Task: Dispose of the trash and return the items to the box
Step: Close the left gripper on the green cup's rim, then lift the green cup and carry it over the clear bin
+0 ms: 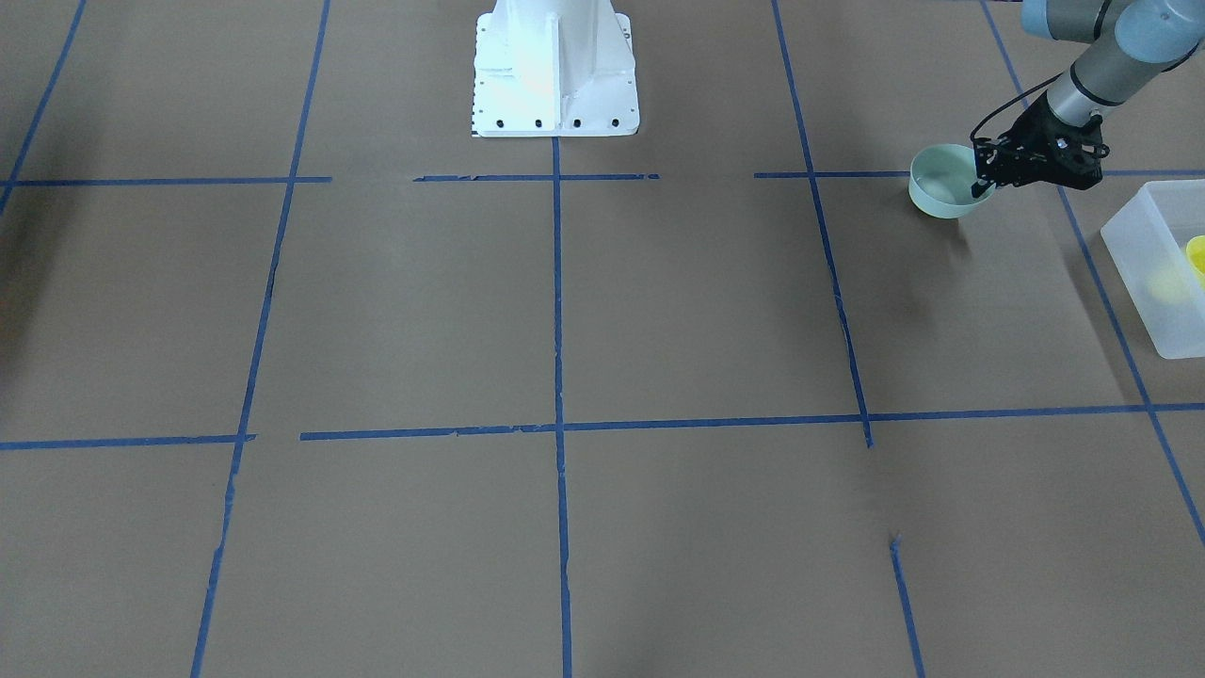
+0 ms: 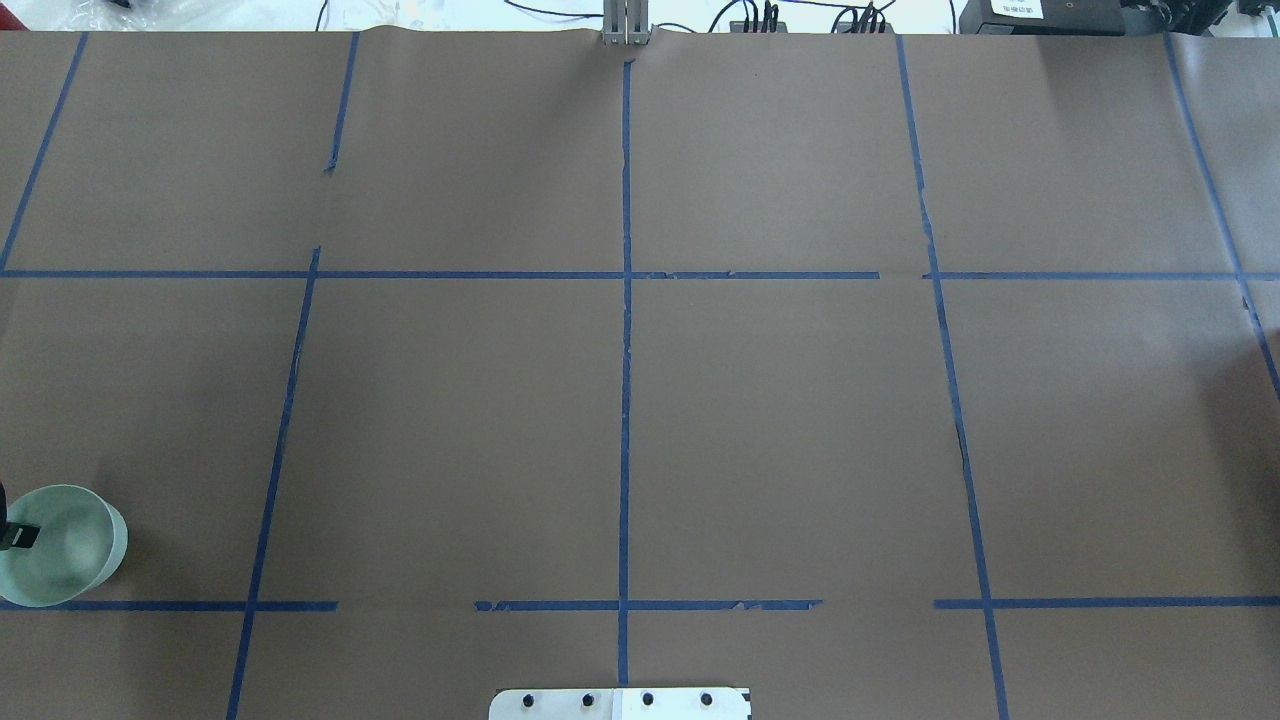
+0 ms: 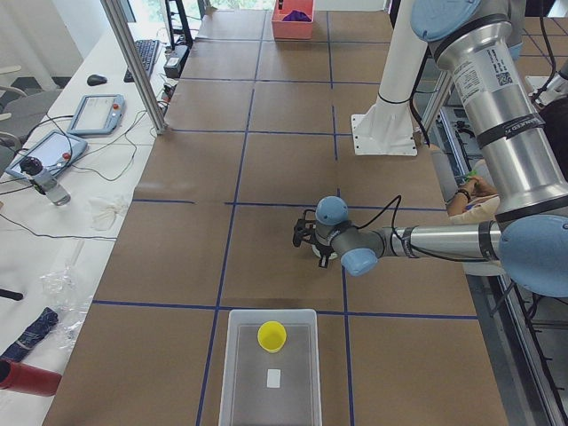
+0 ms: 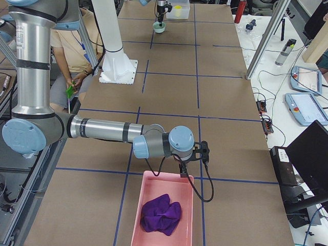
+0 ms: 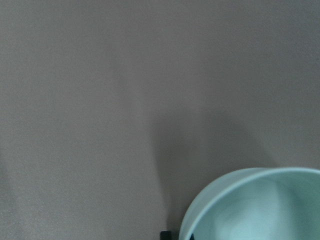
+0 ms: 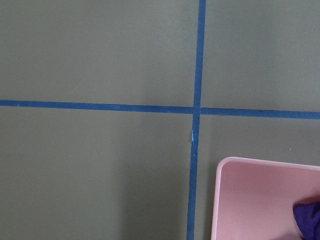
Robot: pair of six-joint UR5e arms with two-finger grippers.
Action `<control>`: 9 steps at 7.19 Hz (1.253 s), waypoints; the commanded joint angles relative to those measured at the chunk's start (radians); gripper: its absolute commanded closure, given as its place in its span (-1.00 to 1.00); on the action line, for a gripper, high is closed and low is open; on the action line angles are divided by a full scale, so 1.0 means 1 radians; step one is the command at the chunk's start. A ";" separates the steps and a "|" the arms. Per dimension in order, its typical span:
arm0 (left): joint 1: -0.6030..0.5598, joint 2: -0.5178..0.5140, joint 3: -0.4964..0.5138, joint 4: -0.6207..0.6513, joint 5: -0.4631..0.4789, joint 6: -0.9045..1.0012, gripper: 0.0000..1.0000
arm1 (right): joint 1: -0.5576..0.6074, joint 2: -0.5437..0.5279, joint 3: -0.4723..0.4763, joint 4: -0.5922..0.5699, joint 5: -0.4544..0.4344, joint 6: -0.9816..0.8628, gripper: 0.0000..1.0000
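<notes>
My left gripper (image 1: pixel 987 169) is shut on the rim of the pale mint-green bowl (image 1: pixel 941 184), with one finger inside it. The bowl also shows at the left edge of the overhead view (image 2: pixel 65 545) and in the left wrist view (image 5: pixel 260 210). Its shadow falls offset on the brown paper. The translucent box (image 1: pixel 1144 273) stands near it, to the right in the front-facing view. The yellow cup (image 3: pixel 272 336) stands inside the box (image 3: pixel 244 373). My right gripper (image 4: pixel 192 159) hovers at the far rim of a pink tray (image 4: pixel 154 205); it is open.
The pink tray (image 6: pixel 250 200) holds a purple cloth (image 4: pixel 160 212). The white robot base (image 1: pixel 555 85) stands at the table's middle edge. Blue tape lines cross the brown paper. A person (image 4: pixel 72 46) sits beside the robot.
</notes>
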 commanded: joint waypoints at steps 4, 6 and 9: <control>-0.443 0.010 0.041 0.005 -0.283 0.447 1.00 | -0.003 0.000 -0.001 -0.001 0.000 0.000 -1.00; -0.585 -0.014 0.159 0.063 -0.267 0.739 1.00 | -0.009 0.000 -0.004 -0.001 -0.002 0.000 -1.00; -0.900 -0.285 0.218 0.598 -0.081 1.296 1.00 | -0.012 0.000 -0.004 -0.001 -0.002 0.000 -1.00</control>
